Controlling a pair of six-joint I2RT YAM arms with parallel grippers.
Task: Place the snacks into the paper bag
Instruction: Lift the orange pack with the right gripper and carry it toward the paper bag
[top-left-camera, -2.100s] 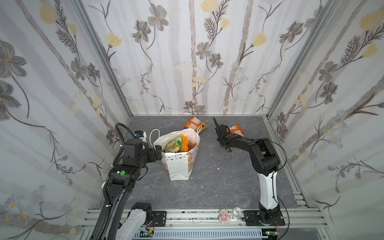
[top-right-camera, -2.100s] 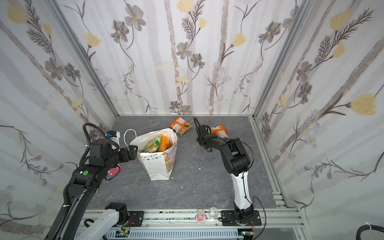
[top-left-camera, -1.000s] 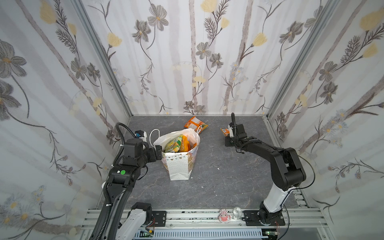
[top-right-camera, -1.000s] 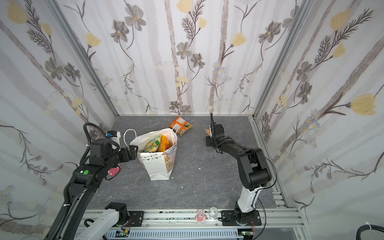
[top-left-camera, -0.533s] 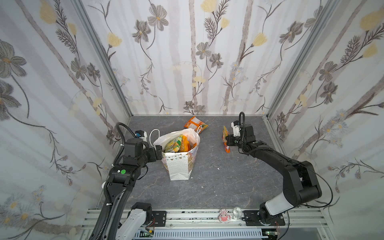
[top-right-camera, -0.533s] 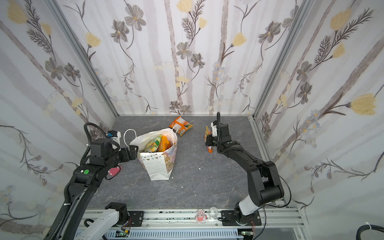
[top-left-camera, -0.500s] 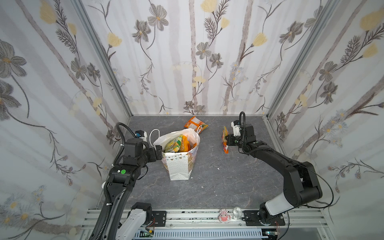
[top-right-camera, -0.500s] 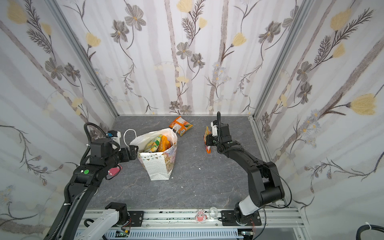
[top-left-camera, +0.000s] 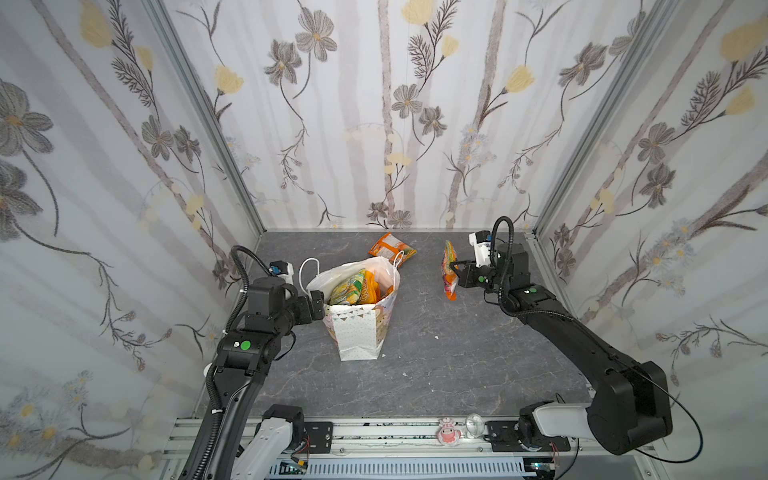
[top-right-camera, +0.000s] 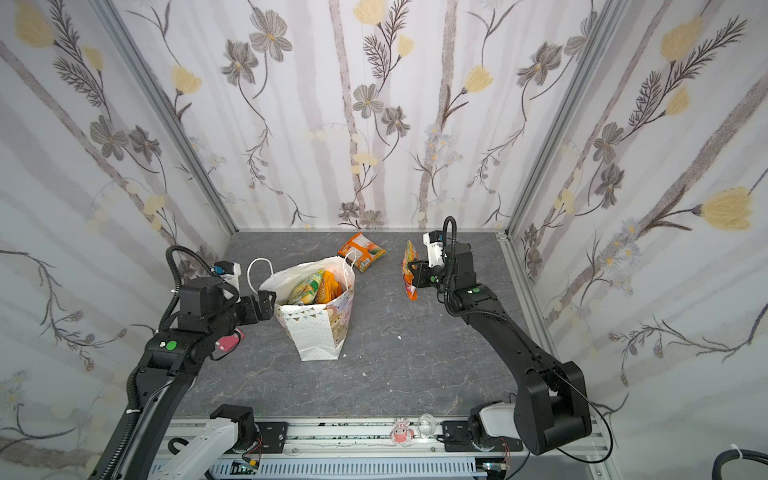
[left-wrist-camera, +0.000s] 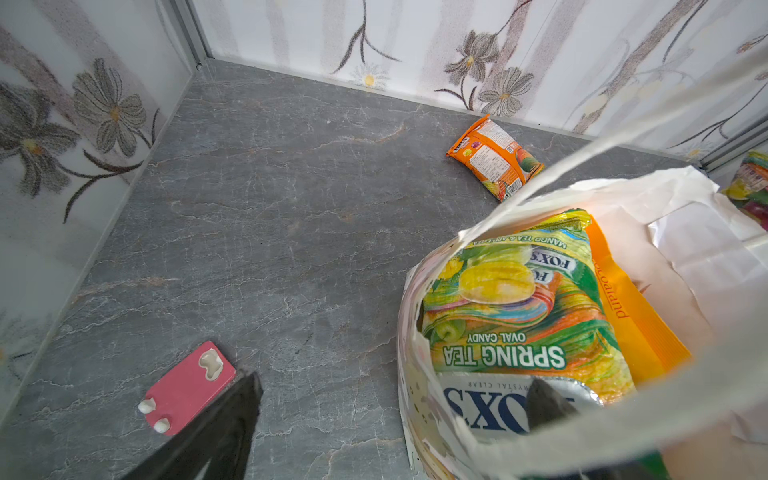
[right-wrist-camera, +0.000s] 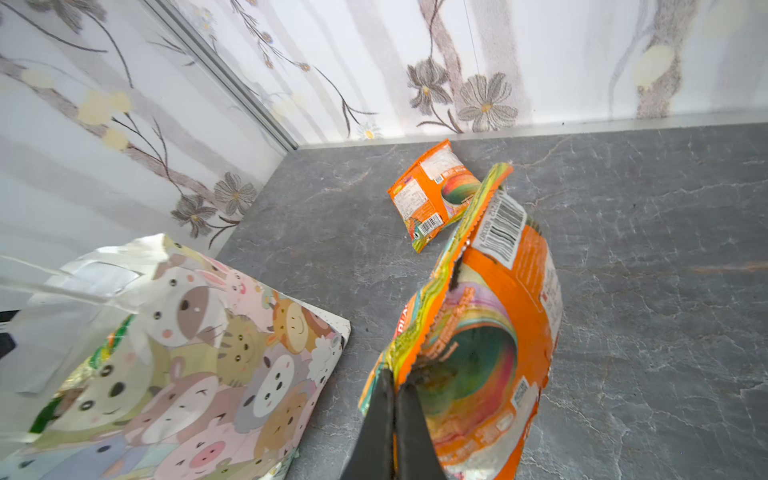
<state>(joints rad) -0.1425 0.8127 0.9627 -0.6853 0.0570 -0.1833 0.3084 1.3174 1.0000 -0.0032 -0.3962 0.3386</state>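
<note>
Orange snack packet hangs pinched in the raised right gripper; left gripper gapes astride the paper bag rim on a grey marbled tabletop.

left fingers spread wide | right fingers pinched tight together, held aloft

Three walls close in the bench. They are white panels printed with grey-brown trunks, grey flowers, pale yellow blooms and thin dark stems. The same print shows in both wrist views.

Aluminium posts stand at the two rear corners and splay outward in both top views.

Bench top is dark grey and stone-look, matte, with pale veins and a few white specks.

Along the front edge runs a slotted aluminium rail, with a vented panel just below.

Light is even, soft and white. Shadows are faint.
</note>
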